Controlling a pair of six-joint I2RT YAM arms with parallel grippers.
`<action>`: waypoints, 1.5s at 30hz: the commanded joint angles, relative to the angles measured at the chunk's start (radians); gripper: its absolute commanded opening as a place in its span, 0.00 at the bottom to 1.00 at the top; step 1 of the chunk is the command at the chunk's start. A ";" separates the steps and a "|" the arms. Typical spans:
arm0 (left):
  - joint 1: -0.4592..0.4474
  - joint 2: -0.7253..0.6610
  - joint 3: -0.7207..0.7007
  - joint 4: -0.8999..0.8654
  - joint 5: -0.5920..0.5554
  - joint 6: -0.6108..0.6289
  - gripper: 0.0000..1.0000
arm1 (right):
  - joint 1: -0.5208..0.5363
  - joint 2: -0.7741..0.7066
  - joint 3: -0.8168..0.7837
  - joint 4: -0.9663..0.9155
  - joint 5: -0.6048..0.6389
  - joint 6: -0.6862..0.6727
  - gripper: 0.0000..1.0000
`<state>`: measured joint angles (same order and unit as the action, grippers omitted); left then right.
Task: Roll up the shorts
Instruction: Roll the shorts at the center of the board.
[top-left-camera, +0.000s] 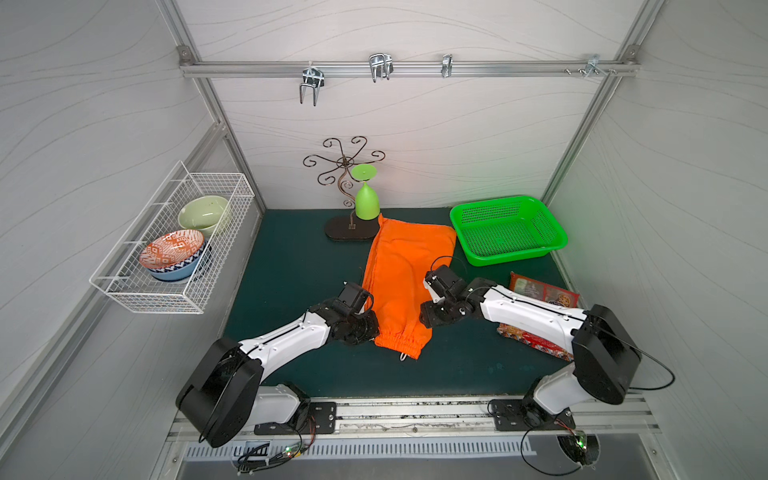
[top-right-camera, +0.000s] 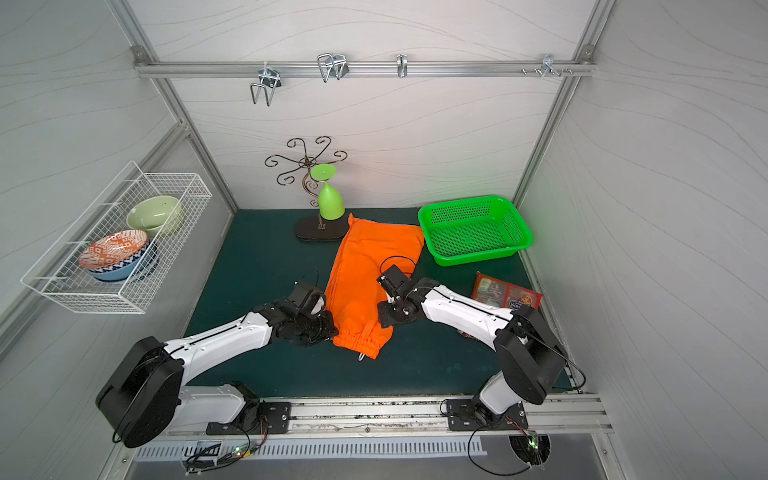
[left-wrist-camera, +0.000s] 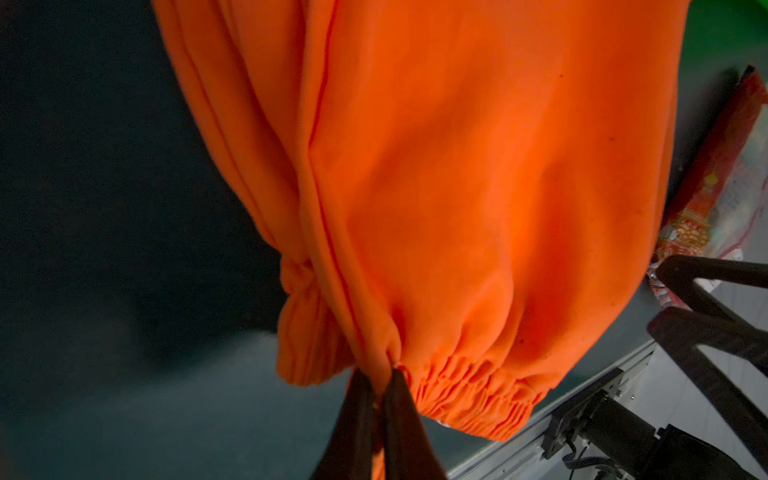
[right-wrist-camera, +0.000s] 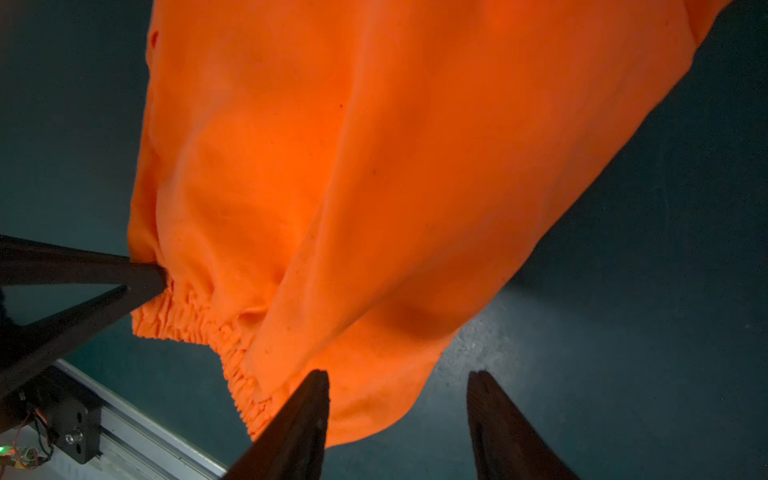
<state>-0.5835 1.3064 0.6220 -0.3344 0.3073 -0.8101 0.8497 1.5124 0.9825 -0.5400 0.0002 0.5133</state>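
Grasp stage: left gripper (left-wrist-camera: 384, 376) pinched shut on waistband (left-wrist-camera: 469, 386) of shorts (top-left-camera: 399, 274); right gripper (right-wrist-camera: 399, 376) jaws apart at opposite waistband corner. Next, likely: right closes, both roll toward far end.

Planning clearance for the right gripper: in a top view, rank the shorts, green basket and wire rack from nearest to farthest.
1. The shorts, mid-table, directly at the right gripper.
2. The green basket, back right.
3. The wire rack, left wall.

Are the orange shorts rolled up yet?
No. The shorts lie stretched out long on the dark green mat; no rolled part shows.
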 joint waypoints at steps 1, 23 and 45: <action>-0.005 -0.007 0.060 0.023 0.029 -0.002 0.00 | 0.008 -0.062 -0.018 0.015 0.020 0.036 0.57; -0.006 0.111 0.064 -0.036 -0.268 0.048 0.01 | 0.230 0.093 0.039 0.102 0.049 0.060 0.57; -0.005 0.116 -0.131 0.248 -0.077 -0.032 0.44 | 0.221 0.172 -0.030 0.158 0.056 0.108 0.56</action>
<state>-0.5797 1.3571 0.5438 -0.1810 0.1295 -0.8101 1.0737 1.6791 0.9733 -0.3820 0.0517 0.6075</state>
